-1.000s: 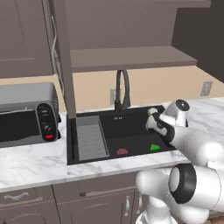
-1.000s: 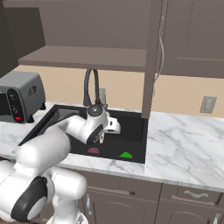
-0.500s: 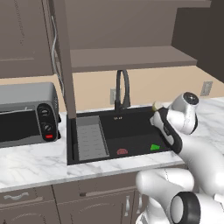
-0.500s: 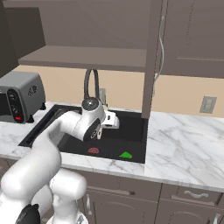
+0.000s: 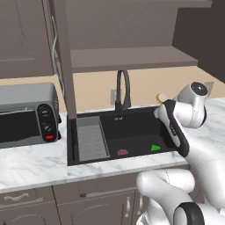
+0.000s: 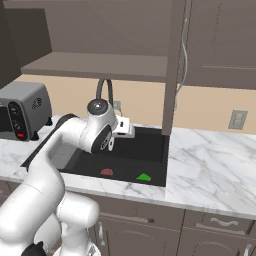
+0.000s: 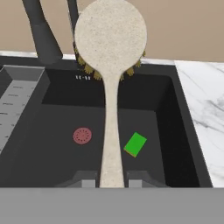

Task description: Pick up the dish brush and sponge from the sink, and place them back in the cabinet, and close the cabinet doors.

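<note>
My gripper is shut on the thin pale handle of the dish brush, whose round cream head points toward the back wall. In the left base view the brush head shows above the right rim of the black sink, with the hand lifted clear of the basin. The green sponge lies flat on the sink floor right of the red drain; from the base cameras the sponge sits near the front right corner. Above the sink, the cabinet shelf is bare, and its door stands open, edge-on.
A black arched faucet rises at the sink's back rim, just left of the hand. A grey ribbed tray fills the sink's left end. A toaster oven stands on the left counter. The other open door hangs right of the sink.
The arm has risen out of the basin with the brush in its grip, carrying it up. The sponge has not moved.
</note>
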Robot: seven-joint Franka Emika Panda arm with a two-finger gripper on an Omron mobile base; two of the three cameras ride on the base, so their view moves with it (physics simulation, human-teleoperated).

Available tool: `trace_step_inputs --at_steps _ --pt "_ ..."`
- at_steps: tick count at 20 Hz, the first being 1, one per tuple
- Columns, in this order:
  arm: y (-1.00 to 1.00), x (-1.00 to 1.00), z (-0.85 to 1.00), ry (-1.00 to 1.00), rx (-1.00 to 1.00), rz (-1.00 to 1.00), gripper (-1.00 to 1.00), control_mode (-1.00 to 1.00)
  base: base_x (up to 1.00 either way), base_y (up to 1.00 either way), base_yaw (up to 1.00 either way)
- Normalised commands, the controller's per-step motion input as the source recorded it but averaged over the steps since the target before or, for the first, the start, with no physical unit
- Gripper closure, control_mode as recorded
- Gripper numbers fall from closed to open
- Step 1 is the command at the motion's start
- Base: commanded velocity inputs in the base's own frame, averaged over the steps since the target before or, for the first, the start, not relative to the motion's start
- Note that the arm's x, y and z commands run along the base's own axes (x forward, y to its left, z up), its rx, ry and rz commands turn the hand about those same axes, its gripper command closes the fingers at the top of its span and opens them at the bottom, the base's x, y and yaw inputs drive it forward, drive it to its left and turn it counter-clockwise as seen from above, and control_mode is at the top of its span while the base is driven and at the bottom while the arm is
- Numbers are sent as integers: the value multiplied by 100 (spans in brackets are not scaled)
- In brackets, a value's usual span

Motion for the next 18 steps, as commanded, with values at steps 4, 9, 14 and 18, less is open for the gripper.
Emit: trace_step_inputs --at_steps 4,9,14,18 --pt "0 -9 52 -3 0 0 100 -100 0 0 0" --pt "0 -2 42 -7 0 0 100 -100 0 0 0" --pt "0 -9 34 -9 0 0 100 -100 0 0 0" --pt "0 -1 31 -6 0 0 100 -100 0 0 0"
